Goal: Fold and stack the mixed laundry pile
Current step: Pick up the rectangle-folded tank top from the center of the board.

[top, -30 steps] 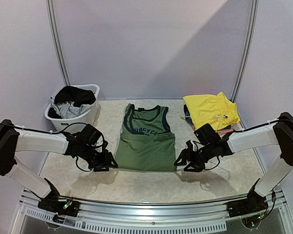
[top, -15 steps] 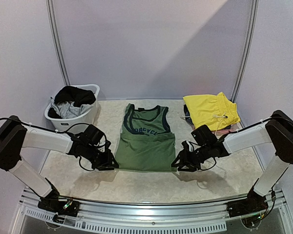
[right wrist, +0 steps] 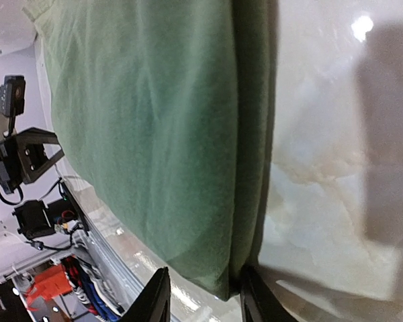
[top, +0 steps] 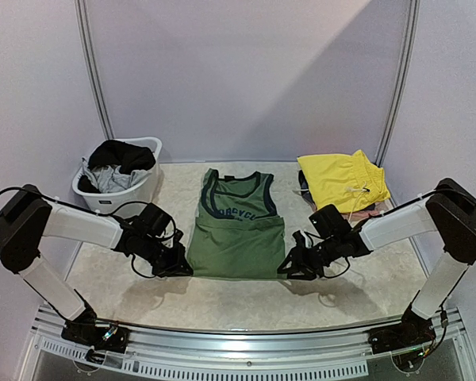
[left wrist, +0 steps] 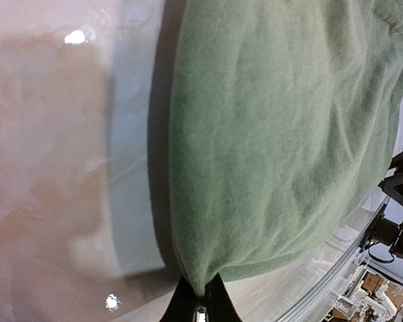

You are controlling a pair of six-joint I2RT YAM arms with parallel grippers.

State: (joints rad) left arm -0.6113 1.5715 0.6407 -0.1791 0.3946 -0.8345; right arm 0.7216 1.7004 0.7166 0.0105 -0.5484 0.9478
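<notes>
Olive-green top (top: 236, 238) of the mixed laundry pile lies flat at the centre of the table (top: 222, 305), hem toward the arms; left gripper (left wrist: 200, 305) is pinched closed on its near-left hem corner; right gripper (right wrist: 205, 298) straddles the near-right corner, jaws narrow with a gap showing. Yellow garment (top: 341, 181) rests at far right; black and grey pieces (top: 120, 163) fill the white tub (top: 143, 190) at far left.

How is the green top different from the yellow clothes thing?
The green top lies spread in the middle of the table; the yellow garment sits at the far right on top of other clothes. The green top has dark trim and letters; the yellow garment has a white drawstring. The left end effector pinches a corner of the green top; nothing touches the yellow garment. Both are soft clothes.
</notes>
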